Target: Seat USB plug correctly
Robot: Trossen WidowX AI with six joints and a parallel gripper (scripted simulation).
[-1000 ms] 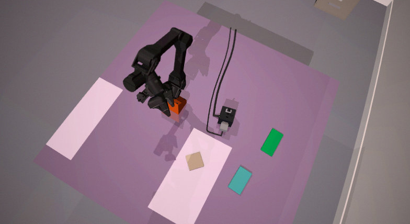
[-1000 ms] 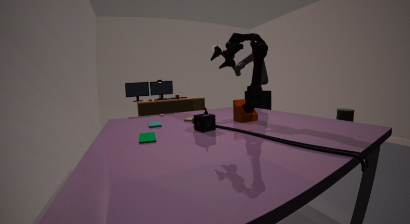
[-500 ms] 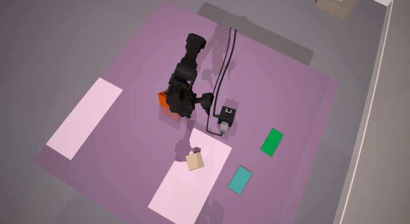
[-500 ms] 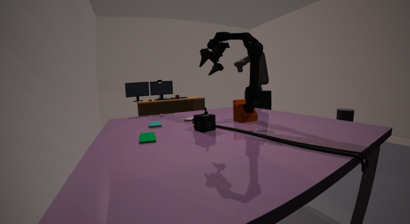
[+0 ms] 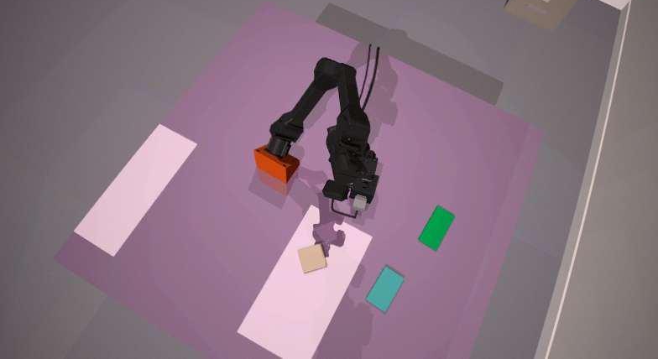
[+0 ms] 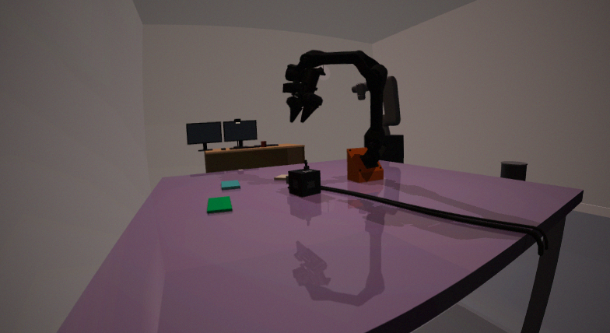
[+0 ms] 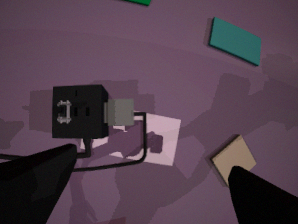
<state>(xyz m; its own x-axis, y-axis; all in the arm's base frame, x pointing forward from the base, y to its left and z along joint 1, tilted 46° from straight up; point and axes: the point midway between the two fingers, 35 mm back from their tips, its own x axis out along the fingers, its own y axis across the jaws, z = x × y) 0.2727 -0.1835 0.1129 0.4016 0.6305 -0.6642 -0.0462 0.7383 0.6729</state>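
Observation:
The black power cube [image 6: 303, 183] [image 7: 81, 111] stands mid-table. The USB plug [image 6: 306, 164] [image 7: 63, 111] sticks up from the socket on the cube's top. In the top view my wrist hides the cube; only a grey block [image 5: 359, 202] [image 7: 121, 111] on the cube's side shows, with a thin black cable [image 5: 342, 210] [image 7: 143, 141] looping from it. My gripper [image 6: 303, 113] [image 7: 156, 165] is open and empty. It hangs high above the cube, fingers pointing down, touching nothing.
A green card [image 5: 436, 227] [image 6: 219, 204], a teal card [image 5: 384, 288] [image 6: 230, 184] [image 7: 234, 40] and a tan square [image 5: 312, 258] [image 7: 233, 157] lie flat near the cube. Two thick black cables [image 6: 427, 208] [image 5: 368, 75] run from the cube over the table edge. The arm's orange base [image 5: 275, 165] [image 6: 362, 170] stands behind.

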